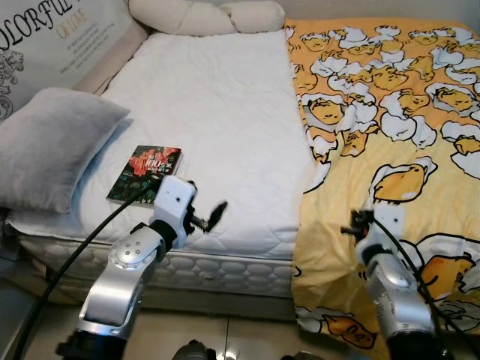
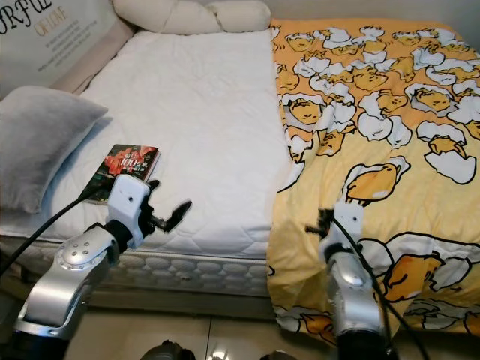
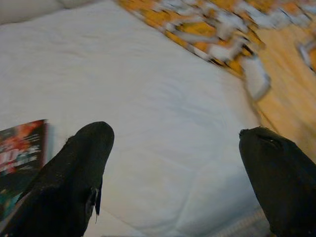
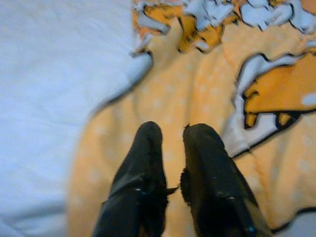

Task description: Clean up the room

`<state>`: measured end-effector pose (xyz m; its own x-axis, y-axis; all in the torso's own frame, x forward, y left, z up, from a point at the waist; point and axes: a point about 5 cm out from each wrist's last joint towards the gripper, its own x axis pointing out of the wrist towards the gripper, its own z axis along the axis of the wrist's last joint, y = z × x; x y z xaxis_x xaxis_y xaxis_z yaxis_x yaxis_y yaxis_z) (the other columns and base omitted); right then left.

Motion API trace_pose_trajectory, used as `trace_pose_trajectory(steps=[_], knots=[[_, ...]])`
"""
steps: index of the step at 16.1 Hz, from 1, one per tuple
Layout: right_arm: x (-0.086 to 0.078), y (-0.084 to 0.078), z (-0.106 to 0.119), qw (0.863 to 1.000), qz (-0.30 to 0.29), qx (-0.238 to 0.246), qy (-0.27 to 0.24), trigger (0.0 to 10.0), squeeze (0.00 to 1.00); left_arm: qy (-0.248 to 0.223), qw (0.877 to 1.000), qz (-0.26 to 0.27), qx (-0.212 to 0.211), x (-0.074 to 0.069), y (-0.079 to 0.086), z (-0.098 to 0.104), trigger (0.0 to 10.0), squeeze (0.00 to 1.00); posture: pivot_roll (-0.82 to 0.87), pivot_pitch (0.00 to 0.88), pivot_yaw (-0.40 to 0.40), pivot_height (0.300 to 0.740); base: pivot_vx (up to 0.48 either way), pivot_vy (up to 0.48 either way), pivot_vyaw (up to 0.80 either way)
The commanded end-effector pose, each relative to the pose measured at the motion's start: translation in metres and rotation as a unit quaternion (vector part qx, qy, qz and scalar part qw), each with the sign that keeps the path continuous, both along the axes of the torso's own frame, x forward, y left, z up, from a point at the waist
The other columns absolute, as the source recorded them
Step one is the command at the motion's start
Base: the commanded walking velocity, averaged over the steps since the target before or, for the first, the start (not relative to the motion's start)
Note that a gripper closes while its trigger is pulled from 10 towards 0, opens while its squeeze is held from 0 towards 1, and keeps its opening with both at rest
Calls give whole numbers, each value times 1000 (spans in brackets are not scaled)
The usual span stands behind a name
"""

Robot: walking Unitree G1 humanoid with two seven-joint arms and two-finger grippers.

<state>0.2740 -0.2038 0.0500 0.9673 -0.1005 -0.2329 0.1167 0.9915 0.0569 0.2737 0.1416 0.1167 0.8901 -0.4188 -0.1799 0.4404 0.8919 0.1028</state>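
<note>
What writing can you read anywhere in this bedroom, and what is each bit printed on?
"100": big white number on the book's red and dark green cover; the smaller print around it is blurred.
"OLORFUL": large cut-off letters on the big pillow behind the grey one.
"OF LOVE": gold line below it, roughly; the fine lines underneath are too small to read.

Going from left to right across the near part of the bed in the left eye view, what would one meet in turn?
Grey pillow → book → left gripper, fingers open, above the bare white mattress → yellow patterned blanket, with the right gripper over its near edge, fingers close together.
</note>
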Motion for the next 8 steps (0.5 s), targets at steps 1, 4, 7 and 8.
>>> trace_pose_trajectory(steps=[1, 4, 7, 8], knots=[[-2, 5, 8, 1000, -3, 9, -16, 10000, 1000, -10, 1000, 26, 0, 1, 4, 0, 10000, 0, -22, 0, 51, 740, 0, 0, -788], [-13, 25, 20, 999, 21, 17, -45, 10000, 1000, -11, 997, 64, -29, 3, 6, -1, 10000, 0, -34, 0, 46, 740, 0, 0, -800], [-13, 34, 26, 998, 35, 2, -50, 10000, 1000, -17, 998, 63, -10, 3, 9, -2, 10000, 0, -21, 0, 29, 740, 0, 0, -533], [-15, 37, 29, 998, 43, 2, -54, 10000, 1000, -25, 998, 65, 8, 3, 12, -3, 10000, 0, -21, 0, 29, 740, 0, 0, 0]])
